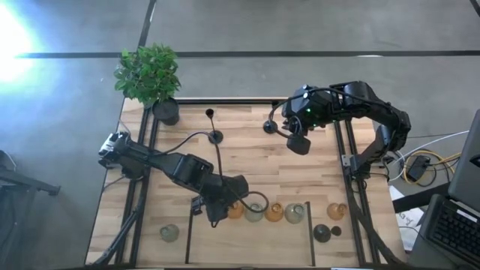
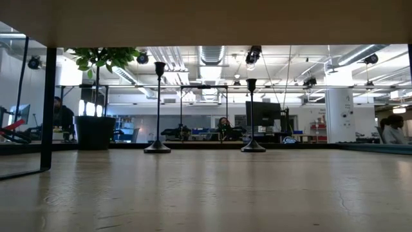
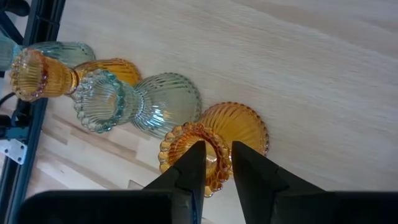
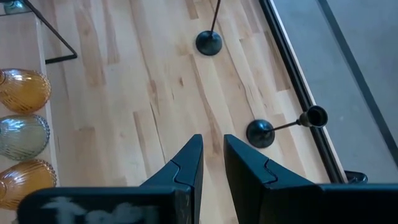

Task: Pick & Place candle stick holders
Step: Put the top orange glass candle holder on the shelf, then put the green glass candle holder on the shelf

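A wooden table seen from overhead, with two dark robot arms reaching over it.

Along the near edge stands a row of small glass candle stick holders, all upright with their long axis vertical and open mouths facing up. From the left they are: a pale greenish one standing alone, then an amber holder, a pale green holder, a second amber one and a second pale green one set close side by side. Farther right are another amber holder and a dark round holder.

The left gripper hangs at the left end of that close group, directly over the amber holder. In the left wrist view its two fingers stand a narrow gap apart, straddling the beaded rim of the amber holder; whether they press on the glass cannot be told.

Two black thin-stemmed holders stand upright toward the far side: one left of centre, the other nearer the right arm. In the low view both rise as slim vertical stems from round bases.

The right gripper hovers just beside the second black holder, fingers slightly parted and holding nothing.

A black pot with a leafy green plant sits at the far left corner.

No writing can be read.
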`<action>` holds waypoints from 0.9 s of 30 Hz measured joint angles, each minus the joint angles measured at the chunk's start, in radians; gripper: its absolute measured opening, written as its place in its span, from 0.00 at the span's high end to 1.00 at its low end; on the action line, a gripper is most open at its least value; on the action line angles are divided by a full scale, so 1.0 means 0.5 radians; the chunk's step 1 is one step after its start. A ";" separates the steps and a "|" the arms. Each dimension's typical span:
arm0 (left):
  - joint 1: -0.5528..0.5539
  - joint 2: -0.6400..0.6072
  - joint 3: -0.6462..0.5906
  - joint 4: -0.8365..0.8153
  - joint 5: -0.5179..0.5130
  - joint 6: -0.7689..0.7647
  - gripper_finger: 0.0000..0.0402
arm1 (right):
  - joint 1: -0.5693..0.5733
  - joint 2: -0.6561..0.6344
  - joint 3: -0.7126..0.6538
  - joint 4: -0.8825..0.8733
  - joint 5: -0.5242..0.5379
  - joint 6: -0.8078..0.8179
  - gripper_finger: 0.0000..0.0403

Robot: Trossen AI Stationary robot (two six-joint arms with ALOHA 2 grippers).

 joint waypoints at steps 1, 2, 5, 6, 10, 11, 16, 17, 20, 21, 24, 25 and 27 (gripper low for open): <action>-0.001 -0.003 0.000 -0.001 0.000 -0.003 0.80 | 0.000 0.000 0.000 -0.009 0.000 0.000 0.86; -0.002 -0.007 0.001 -0.001 0.000 -0.005 0.80 | 0.000 0.000 0.000 -0.020 -0.001 0.000 0.86; -0.004 -0.027 0.001 -0.005 0.000 -0.024 0.80 | 0.000 0.000 0.000 -0.030 -0.002 0.000 0.86; -0.004 -0.033 0.002 -0.006 0.000 -0.031 0.80 | 0.000 0.000 0.000 -0.031 -0.002 0.000 0.86; -0.008 -0.073 0.002 -0.046 -0.070 -0.091 0.80 | 0.000 0.000 0.000 -0.032 -0.002 0.000 0.86; -0.009 -0.095 0.002 -0.060 -0.090 -0.116 0.80 | 0.000 0.000 0.000 -0.032 -0.002 0.000 0.86; -0.016 -0.226 0.003 -0.122 -0.228 -0.341 0.80 | 0.000 0.000 -0.001 -0.035 -0.003 0.001 0.86; -0.017 -0.261 0.003 -0.130 -0.257 -0.409 0.80 | 0.000 0.000 0.000 -0.035 -0.003 0.007 0.86; -0.017 -0.381 0.004 -0.147 -0.380 -0.671 0.80 | 0.001 -0.001 0.000 -0.035 -0.027 0.024 0.86; -0.017 -0.427 0.004 -0.166 -0.425 -0.761 0.80 | 0.000 -0.003 0.000 -0.035 -0.051 0.025 0.86; -0.017 -0.553 0.004 -0.276 -0.646 -1.046 0.80 | 0.002 -0.012 0.000 -0.035 -0.117 0.035 0.86; -0.016 -0.592 0.003 -0.333 -0.719 -1.144 0.80 | 0.002 -0.019 0.000 -0.035 -0.125 0.049 0.86; -0.016 -0.672 0.000 -0.474 -0.828 -1.365 0.80 | 0.001 -0.028 -0.001 -0.035 -0.140 0.069 0.86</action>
